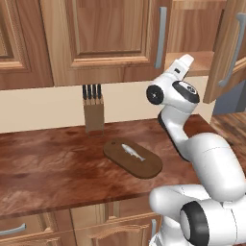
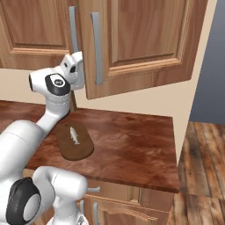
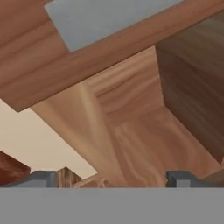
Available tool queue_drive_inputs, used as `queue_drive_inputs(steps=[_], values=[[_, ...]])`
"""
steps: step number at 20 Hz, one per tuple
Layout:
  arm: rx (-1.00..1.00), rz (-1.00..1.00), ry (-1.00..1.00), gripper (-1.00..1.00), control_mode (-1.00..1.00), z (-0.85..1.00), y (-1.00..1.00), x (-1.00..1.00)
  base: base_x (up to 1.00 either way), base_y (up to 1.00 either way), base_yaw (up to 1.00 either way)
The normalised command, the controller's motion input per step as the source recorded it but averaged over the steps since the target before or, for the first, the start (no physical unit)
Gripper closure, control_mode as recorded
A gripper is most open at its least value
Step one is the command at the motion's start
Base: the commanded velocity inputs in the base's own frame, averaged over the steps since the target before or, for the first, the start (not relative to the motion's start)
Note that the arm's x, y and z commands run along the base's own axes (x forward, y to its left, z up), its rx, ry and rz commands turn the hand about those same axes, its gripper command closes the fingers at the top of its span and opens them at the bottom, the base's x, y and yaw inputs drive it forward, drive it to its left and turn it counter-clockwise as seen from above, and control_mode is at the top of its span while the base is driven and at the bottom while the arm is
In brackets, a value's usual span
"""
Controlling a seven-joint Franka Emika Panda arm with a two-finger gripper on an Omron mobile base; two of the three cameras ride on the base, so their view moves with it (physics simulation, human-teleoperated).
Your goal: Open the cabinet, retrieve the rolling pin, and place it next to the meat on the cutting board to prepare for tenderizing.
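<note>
**Ana:** Brown wood is only part of the left base view. The cabinet (image 1: 144, 43) has its right door (image 1: 230, 48) swung out; one shelf (image 1: 194, 61) shows inside, and I can't pick out the rolling pin. On the counter (image 1: 48, 168), one cutting board (image 1: 133, 158) lies near the front edge with one piece of meat (image 1: 133, 152) on it. One knife block (image 1: 93, 111) stands at the back edge with four knives.

**Ben:** And the right base view?

**Ana:** Same board and meat, nearer the counter's left part, below the open door.

**Ben:** The hand view?

**Ana:** The gripper (image 3: 113, 179) is spread wide and empty, facing the cabinet interior.

**Ben:** So which step?

**Ana:** I'd judge door partly open, still being opened. Next: push the door wider, find the pin, reach in, close on it.
</note>
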Motion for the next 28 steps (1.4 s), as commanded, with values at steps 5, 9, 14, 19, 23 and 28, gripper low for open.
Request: queue_drive_inputs(steps=[5, 9, 14, 19, 23, 28], values=[[-0.02, -0.12, 0.08, -1.0, -1.0, -0.13, -0.36, 0.03, 0.0, 0.0, 0.0], [0.0, -0.17, 0.1, -1.0, -1.0, -0.12, -0.54, 0.0, 0.0, 0.0, 0.0], [0.0, -0.18, 0.05, -1.0, -1.0, -0.02, -0.6, -0.13, 0.0, 0.0, 0.0], [0.0, -0.17, -0.01, -1.0, -1.0, 0.0, -0.62, -0.66, 0.0, 0.0, 0.0], [0.0, -0.13, -0.06, -1.0, -1.0, 0.0, -0.71, -1.0, 0.0, 0.0, 0.0], [0.02, -0.11, -0.08, -1.0, -1.0, 0.0, -0.89, -0.97, 0.0, 0.0, 0.0]])
